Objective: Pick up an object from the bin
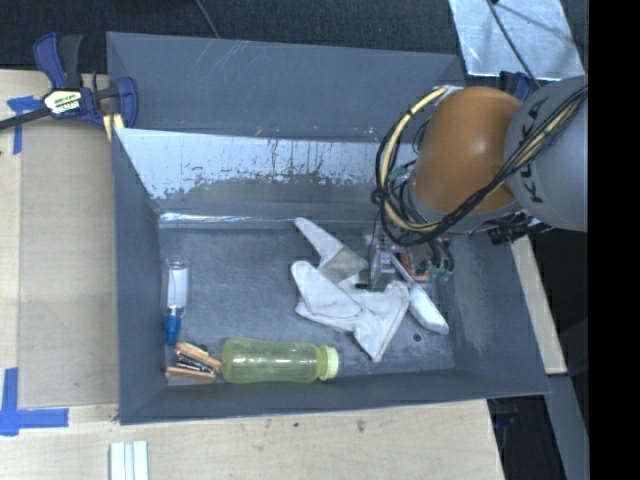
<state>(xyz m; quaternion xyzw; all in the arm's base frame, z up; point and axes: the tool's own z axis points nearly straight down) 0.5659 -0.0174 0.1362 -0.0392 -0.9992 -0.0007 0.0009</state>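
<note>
Gripper (383,274): down in the right half of the bin (230,258), its tip on or just above a crumpled white cloth (330,300).
Grip: cannot tell whether it is released or clenched; the tip blends into the folds of the cloth.
Cloth: spread under and around the gripper, with most of it to the view's left of the tip and one flap running out to the right of it.
Wrist: orange cover (468,158) with looped cables, up and right of the tip.
Bottle (278,360): yellow-green, lying on its side along the near wall, left of and below the tip, apart from the cloth.
Small tube (176,296): clear with a blue end, well to the left.
Orange-brown piece (192,363): just beside the bottle's left end.
</note>
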